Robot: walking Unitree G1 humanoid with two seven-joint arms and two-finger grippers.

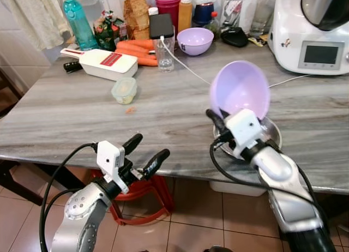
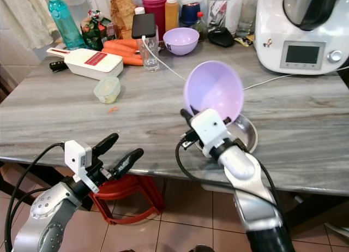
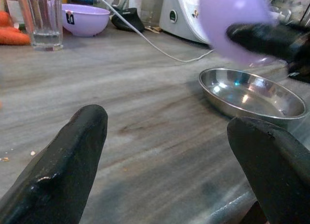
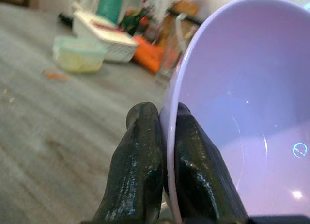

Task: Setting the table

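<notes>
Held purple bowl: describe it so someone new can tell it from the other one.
On the grey marble counter, near the front edge, sits a steel dish. Just above it the right end effector pinches the rim of the held purple bowl, tilted on edge, its hollow facing the camera. The other purple bowl sits upright at the back among the bottles.

Glossy plastic bowl (image 1: 240, 90), shiny metal dish (image 3: 252, 94), matt stone-look tabletop (image 1: 76, 115).

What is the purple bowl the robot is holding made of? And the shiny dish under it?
The purple bowl, pinched at its rim by the right gripper, looks like plastic: smooth, evenly pale lilac, with soft glints only. The shiny dish on the table looks like metal, probably stainless steel: silvery and mirror-like, with sharp reflections.
</notes>
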